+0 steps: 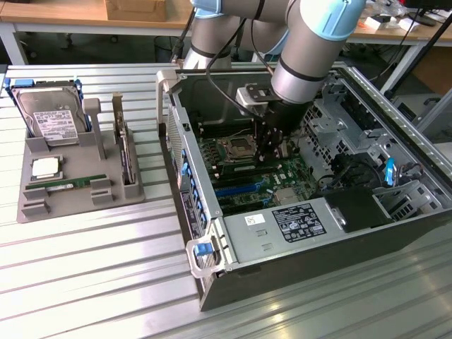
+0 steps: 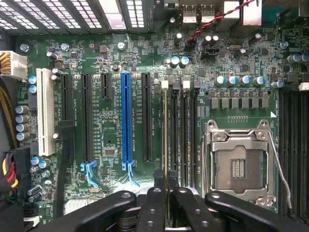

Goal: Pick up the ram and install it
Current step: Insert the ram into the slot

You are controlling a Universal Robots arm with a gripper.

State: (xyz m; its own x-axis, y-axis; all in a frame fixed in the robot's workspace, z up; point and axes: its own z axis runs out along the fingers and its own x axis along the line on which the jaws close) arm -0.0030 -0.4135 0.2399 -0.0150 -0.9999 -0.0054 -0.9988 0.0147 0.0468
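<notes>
Fingers (image 2: 153,208) of the one gripper (image 1: 270,150) are clenched on a ram (image 2: 166,140) stick held edge-on over the memory slots (image 2: 186,135), inside the open computer case (image 1: 212,275) beside the empty processor socket (image 2: 237,164). On the grey tray (image 1: 35,205) at the exterior view's left lie one hard drive (image 1: 48,116), one silver processor chip (image 1: 46,167), one further green memory stick (image 1: 65,183) and one upright expansion card (image 1: 126,152).
</notes>
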